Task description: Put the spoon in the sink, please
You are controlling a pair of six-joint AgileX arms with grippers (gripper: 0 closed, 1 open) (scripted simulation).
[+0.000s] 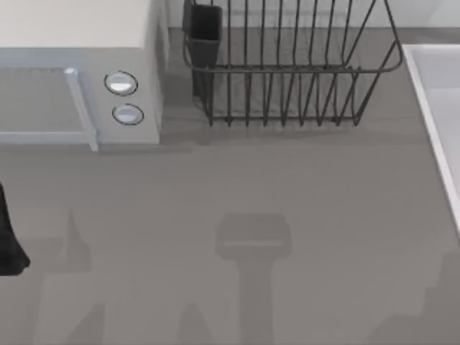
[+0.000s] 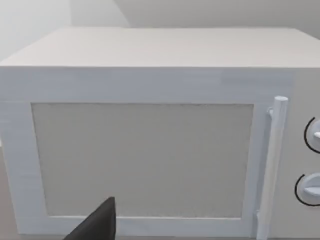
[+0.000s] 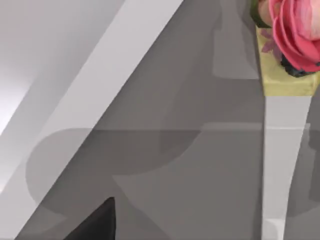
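Observation:
The spoon is partly in view. The sink (image 1: pixel 440 100) is a pale basin with a raised rim at the table's right edge, cut off by the top view's border. Its rim (image 3: pixel 95 95) runs as a light diagonal band through the right wrist view, with a dark part of my right gripper (image 3: pixel 97 224) close in front of it, above the grey tabletop. My left arm (image 1: pixel 8 241) stands at the table's left edge. A dark part of my left gripper (image 2: pixel 99 226) faces the microwave door (image 2: pixel 142 160) from close by.
A white microwave (image 1: pixel 79 65) with two round knobs (image 1: pixel 121 83) fills the back left. A dark wire dish rack (image 1: pixel 287 65) stands at the back middle. The spoon's pink flower on its yellowish part (image 3: pixel 290 45) sits near the sink rim.

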